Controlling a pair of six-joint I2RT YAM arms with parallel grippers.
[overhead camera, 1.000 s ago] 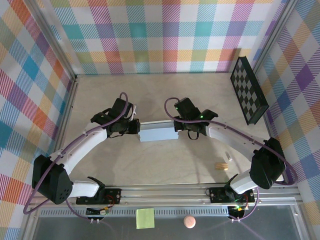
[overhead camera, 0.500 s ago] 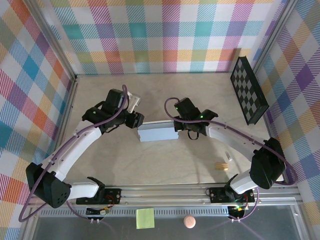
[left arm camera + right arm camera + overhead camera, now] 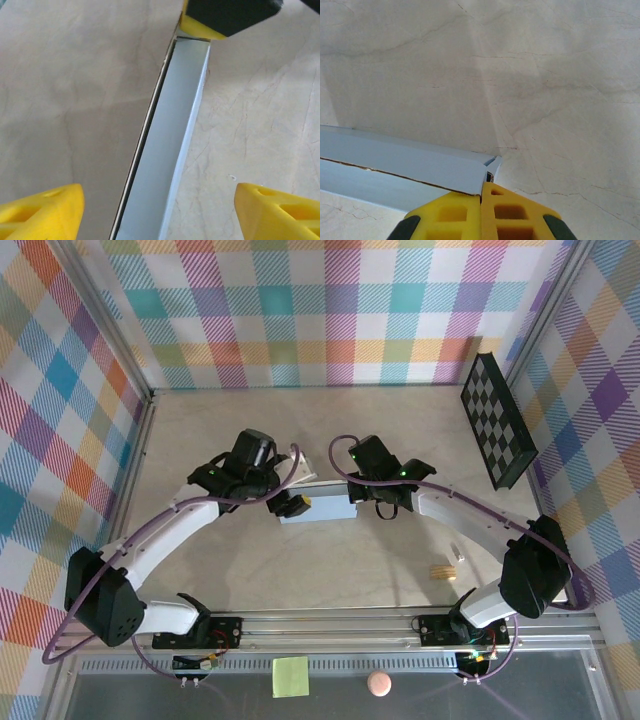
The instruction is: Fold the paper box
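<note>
Near edge, in front of the rail: yellow-green sticky note [image 3: 291,676] and, right of it, a small pink round thing [image 3: 378,683]. Both are off the counter [image 3: 200,430]. On the counter near right, two short wooden pegs lie side by side, well apart from the box.

Mid counter: the paper box [image 3: 322,508], a pale grey-blue strip running left to right between my two arms.

My left pincer [image 3: 292,503] is over the box's left end, jaws wide open. In the left wrist view the two yellow fingertips [image 3: 42,214] sit at the bottom corners, so my left pincer [image 3: 160,215] straddles the paper box [image 3: 170,150]. The box runs up between them, touching neither, with a dark crease line along its left edge. At its far end in that view my right pincer [image 3: 197,31] has its yellow tip on the box.

My right pincer [image 3: 356,496] is at the box's right end, jaws closed. In the right wrist view my right pincer [image 3: 481,210] has its pads pressed together, pinching the corner of the paper box [image 3: 400,167]. The box stretches off to the left of the pads, with a torn-looking seam along it.

Far right: black checkerboard panel [image 3: 498,420] leaning on the plaid wall [image 3: 330,310], well apart from the box.
</note>
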